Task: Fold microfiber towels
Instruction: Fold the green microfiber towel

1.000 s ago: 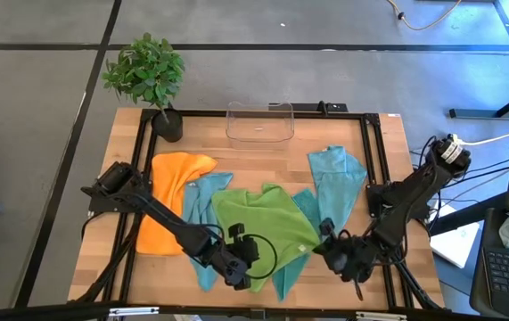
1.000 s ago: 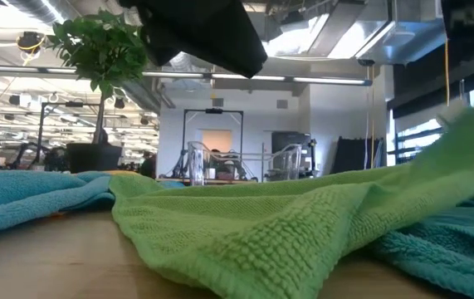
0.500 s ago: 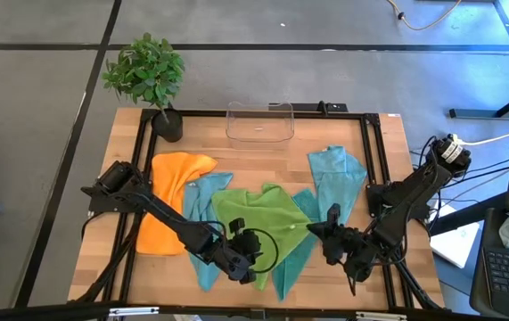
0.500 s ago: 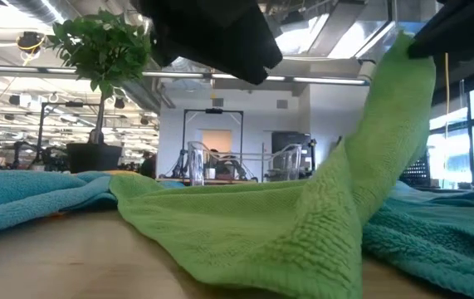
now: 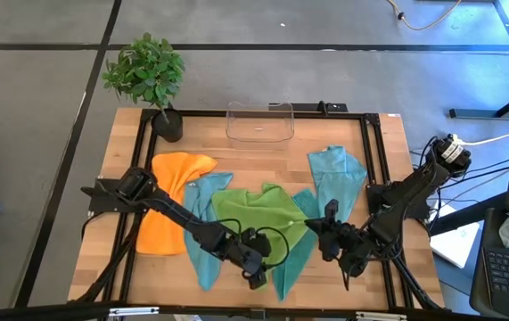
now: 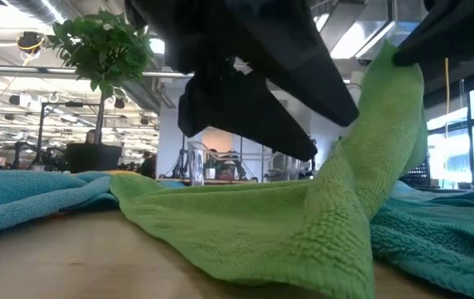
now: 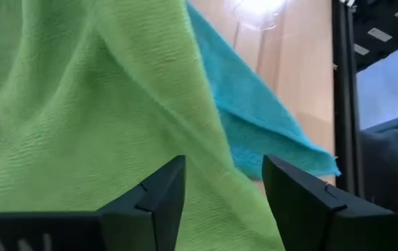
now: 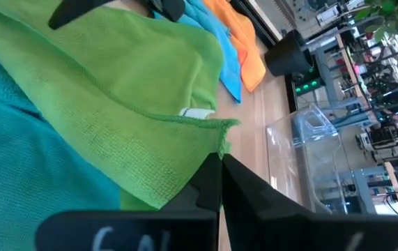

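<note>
Table (image 5: 263, 160): green towel (image 5: 252, 214) corner between right gripper (image 5: 328, 220) jaws

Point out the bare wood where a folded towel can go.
Bare wood runs along the far edge, either side of the clear bin, between the plant pot and the teal towel. The middle and near edge are crowded with towels and both arms.

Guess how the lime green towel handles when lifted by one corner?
Likely floppy: the lime green towel hangs in a drooping ridge from the right gripper. Probably light, since one pinch raises it. Its looped pile probably drags on the teal towel beneath.
</note>
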`<act>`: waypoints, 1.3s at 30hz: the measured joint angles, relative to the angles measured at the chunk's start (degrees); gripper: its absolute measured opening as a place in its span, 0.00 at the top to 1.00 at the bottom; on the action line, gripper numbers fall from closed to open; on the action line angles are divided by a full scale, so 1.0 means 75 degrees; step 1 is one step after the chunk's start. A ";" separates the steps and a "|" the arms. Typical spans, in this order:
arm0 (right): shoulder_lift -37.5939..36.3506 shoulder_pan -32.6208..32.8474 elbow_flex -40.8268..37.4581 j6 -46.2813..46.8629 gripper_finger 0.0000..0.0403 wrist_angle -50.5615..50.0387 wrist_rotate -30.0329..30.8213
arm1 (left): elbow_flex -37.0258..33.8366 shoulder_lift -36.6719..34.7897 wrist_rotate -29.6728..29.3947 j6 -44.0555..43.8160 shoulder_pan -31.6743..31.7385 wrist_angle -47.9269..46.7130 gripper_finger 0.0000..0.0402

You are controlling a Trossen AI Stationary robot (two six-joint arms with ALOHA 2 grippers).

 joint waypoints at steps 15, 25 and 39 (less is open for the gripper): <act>0.0000 -0.0233 -0.0003 0.0194 0.98 0.0003 -0.0502 | 0.0616 -0.0009 -0.1714 0.0419 0.0792 -0.1291 0.55; 0.0000 -0.0233 -0.0004 0.0141 0.97 0.0005 -0.0502 | 0.0622 0.0074 -0.1764 0.1686 0.0893 0.0087 0.55; 0.0000 -0.0233 -0.0009 -0.0257 0.97 0.0258 -0.0524 | 0.0619 0.0079 -0.1735 0.2769 0.1256 0.0573 0.55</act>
